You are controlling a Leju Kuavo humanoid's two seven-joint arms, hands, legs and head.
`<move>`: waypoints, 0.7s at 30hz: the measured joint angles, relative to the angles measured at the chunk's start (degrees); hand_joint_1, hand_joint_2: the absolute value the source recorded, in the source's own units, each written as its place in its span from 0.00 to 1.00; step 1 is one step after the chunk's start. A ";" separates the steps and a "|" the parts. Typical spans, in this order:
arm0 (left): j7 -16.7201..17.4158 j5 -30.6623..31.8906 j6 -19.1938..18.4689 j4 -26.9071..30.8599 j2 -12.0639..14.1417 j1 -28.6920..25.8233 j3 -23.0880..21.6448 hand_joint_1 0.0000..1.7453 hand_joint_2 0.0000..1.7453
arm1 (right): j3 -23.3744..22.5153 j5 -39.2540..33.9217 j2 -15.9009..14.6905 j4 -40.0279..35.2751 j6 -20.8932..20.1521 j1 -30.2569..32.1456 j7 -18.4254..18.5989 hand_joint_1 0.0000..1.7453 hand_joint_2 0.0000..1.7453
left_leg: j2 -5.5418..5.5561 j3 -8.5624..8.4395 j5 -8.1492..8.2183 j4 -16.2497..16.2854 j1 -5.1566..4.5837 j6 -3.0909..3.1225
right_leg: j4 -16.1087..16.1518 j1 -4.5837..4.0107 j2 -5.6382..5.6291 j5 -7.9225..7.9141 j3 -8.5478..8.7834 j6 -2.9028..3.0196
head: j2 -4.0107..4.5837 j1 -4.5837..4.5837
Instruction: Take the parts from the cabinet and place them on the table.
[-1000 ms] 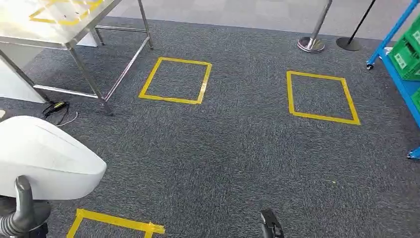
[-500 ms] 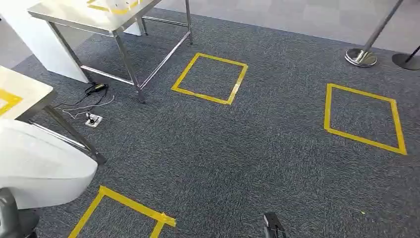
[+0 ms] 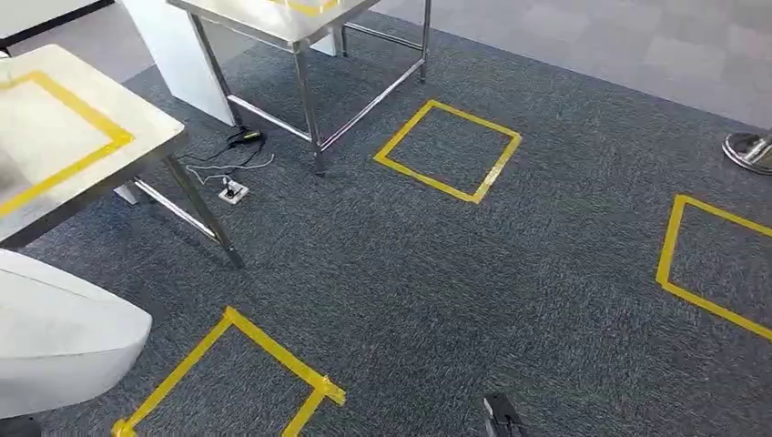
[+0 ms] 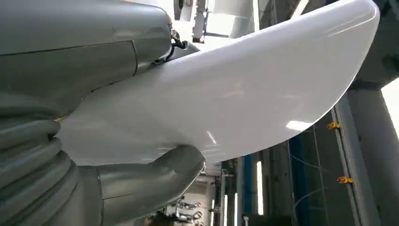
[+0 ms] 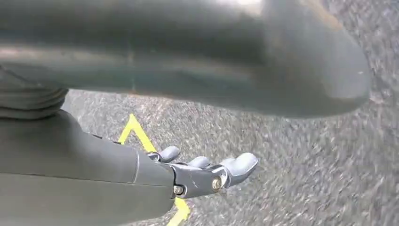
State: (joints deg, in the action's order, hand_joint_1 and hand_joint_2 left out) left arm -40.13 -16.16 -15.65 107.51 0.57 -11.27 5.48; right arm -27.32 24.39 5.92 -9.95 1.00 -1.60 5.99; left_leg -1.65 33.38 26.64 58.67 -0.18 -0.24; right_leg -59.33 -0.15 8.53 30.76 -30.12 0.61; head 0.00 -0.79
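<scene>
A large smooth white part [image 3: 56, 341] fills the lower left of the head view, carried low in front of me. In the left wrist view my left hand [image 4: 80, 61] holds this white part [image 4: 244, 94], with the thick grey thumb [image 4: 146, 179] pressed on one face and the hand's body on the other. My right hand [image 5: 202, 174] hangs over the carpet with its fingers stretched out and nothing in them; a dark tip of that hand [image 3: 501, 417] shows at the bottom edge of the head view. A steel table [image 3: 64, 173] marked with yellow tape stands at the left.
A second steel table [image 3: 300, 23] stands behind the first, with a cable and socket [image 3: 232, 189] on the floor between their legs. Yellow tape squares [image 3: 448, 150] mark the grey carpet. A stanchion base [image 3: 748, 150] is at the right edge.
The whole picture has shifted right as the camera turned left: the blue rack has left the frame and the taped near table has come in. The white part stays in my left hand.
</scene>
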 joint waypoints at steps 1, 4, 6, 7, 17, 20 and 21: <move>-0.11 0.47 -0.16 0.53 -0.02 0.60 0.27 1.00 1.00 | 0.02 0.33 -0.13 0.00 -0.20 -0.08 -0.20 0.00 0.00 | 0.53 -0.10 -0.21 -0.27 0.30 0.26 | -1.00 0.38 -3.29 0.64 -0.22 -0.46 | 0.00 -0.09; -0.07 0.92 -0.57 1.54 -0.02 3.01 1.09 1.00 1.00 | 0.11 0.63 -0.20 0.00 -0.20 -0.03 -1.07 0.00 0.00 | 2.55 0.28 -0.56 -0.29 0.49 0.93 | -12.66 0.67 -8.09 6.32 -6.21 -0.93 | 0.00 -0.26; -0.07 -0.22 -1.51 2.10 -0.02 3.42 1.45 1.00 1.00 | 0.11 0.83 -0.35 0.00 -0.11 0.16 -2.74 0.00 0.00 | 4.28 0.51 -0.58 -0.03 0.50 0.93 | -17.50 0.68 -8.25 6.68 -9.16 -1.06 | 0.00 -0.24; -0.07 -0.80 -2.01 2.32 0.00 3.53 1.82 1.00 1.00 | 0.11 1.20 -0.50 0.00 -0.17 0.11 -3.54 0.00 0.00 | 5.14 0.54 -0.59 0.15 0.53 0.90 | -15.60 0.77 -8.30 4.73 -8.49 -1.02 | 0.00 -0.26; -0.09 0.55 -3.78 5.56 -1.11 3.33 6.32 1.00 1.00 | 2.43 4.46 -1.11 0.00 -0.59 -2.06 -5.46 0.00 0.00 | 4.93 3.25 0.81 3.16 0.44 -2.09 | 0.03 1.25 -9.05 -2.11 -1.72 1.43 | 0.00 0.13; -0.07 0.58 -4.18 5.75 -1.38 2.96 6.47 1.00 1.00 | 2.78 5.55 -1.18 0.00 -0.92 -1.84 -4.28 0.00 0.00 | 2.38 8.67 6.63 15.28 0.71 -2.59 | 0.02 0.98 -6.32 -1.96 -1.78 1.80 | 0.00 0.17; -0.04 0.66 -4.24 5.73 -1.44 2.73 6.47 1.00 1.00 | 3.04 5.90 -1.18 0.00 -1.11 -1.81 -4.22 0.00 0.00 | 2.20 9.40 6.82 17.17 0.75 -2.72 | 0.01 0.94 -5.47 -1.93 -1.81 1.80 | 0.00 0.17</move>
State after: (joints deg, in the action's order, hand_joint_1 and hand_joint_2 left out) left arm -40.17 -15.50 -19.89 113.24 -0.87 -8.53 11.96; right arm -24.29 30.29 4.74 -9.94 -0.11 -3.41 1.77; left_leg 0.55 42.78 33.45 75.84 0.57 -2.96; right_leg -59.32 0.79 3.06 28.83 -31.93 2.41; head 0.00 -0.61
